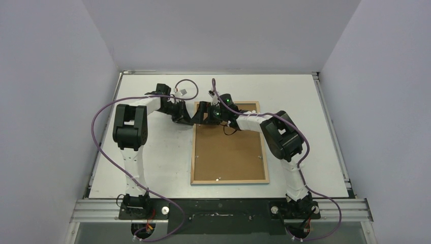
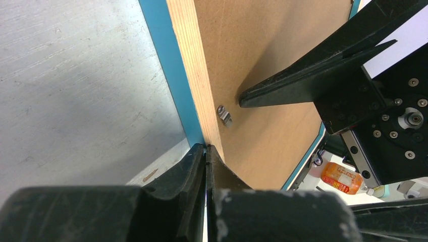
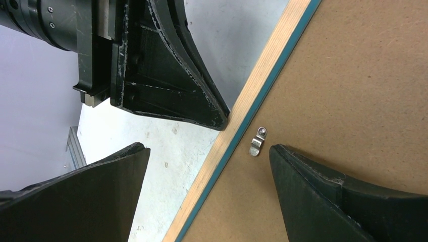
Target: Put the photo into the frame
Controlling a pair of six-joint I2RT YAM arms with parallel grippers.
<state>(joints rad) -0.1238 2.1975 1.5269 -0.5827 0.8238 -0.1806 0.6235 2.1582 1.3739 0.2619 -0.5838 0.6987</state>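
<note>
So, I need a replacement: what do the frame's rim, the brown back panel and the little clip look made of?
Frame rim: light unfinished-looking wood, grain lines visible, blue painted edge. Back panel: probably matte fibreboard, speckled brown, no grain. Clip: shiny silver metal, likely steel.

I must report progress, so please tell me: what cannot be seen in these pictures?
The photo: in no view; the backing board may cover it.
The frame's far-left corner, top view: the right end effector hides it.
Whether the shut left end effector grips anything, left wrist view: its fingers hide that.
</note>
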